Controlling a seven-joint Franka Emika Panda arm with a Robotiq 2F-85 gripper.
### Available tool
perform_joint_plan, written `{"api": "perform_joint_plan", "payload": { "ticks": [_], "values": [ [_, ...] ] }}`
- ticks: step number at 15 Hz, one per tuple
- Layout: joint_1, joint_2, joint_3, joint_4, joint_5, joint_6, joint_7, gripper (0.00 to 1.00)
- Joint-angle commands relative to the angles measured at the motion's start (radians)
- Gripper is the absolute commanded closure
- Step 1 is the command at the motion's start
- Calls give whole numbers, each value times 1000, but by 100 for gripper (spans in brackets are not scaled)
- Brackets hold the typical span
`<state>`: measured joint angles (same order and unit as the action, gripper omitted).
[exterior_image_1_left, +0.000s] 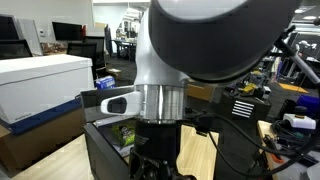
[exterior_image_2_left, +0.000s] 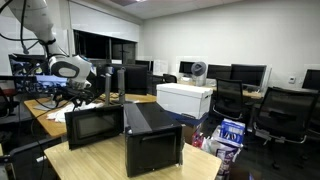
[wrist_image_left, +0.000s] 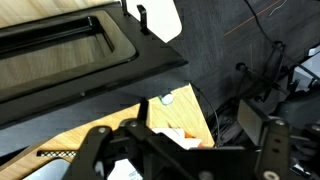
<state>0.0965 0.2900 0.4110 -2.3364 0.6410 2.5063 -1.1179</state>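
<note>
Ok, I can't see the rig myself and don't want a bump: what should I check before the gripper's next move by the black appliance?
1. State of the gripper, open or shut: open; its linkage crowds the wrist view.
2. Gap to the black appliance: ok, no contact shows in the wrist view.
3. Space on the table under the gripper: not ok, a white-orange packet lies there.
4. Camera cover: not ok, the arm fills an exterior view.

An office with white walls, dark windows, rows of monitors, black chairs and a wooden tabletop
</note>
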Motion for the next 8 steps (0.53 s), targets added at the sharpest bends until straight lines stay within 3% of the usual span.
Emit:
{"api": "perform_joint_plan", "payload": {
  "ticks": [1, 4, 8],
  "values": [
    [7, 6, -3, -17, 23, 33, -59, 40],
    [12, 28, -6, -17, 23, 84, -54, 65],
    [-6, 85, 8, -8, 32, 243, -45, 94]
  ]
}}
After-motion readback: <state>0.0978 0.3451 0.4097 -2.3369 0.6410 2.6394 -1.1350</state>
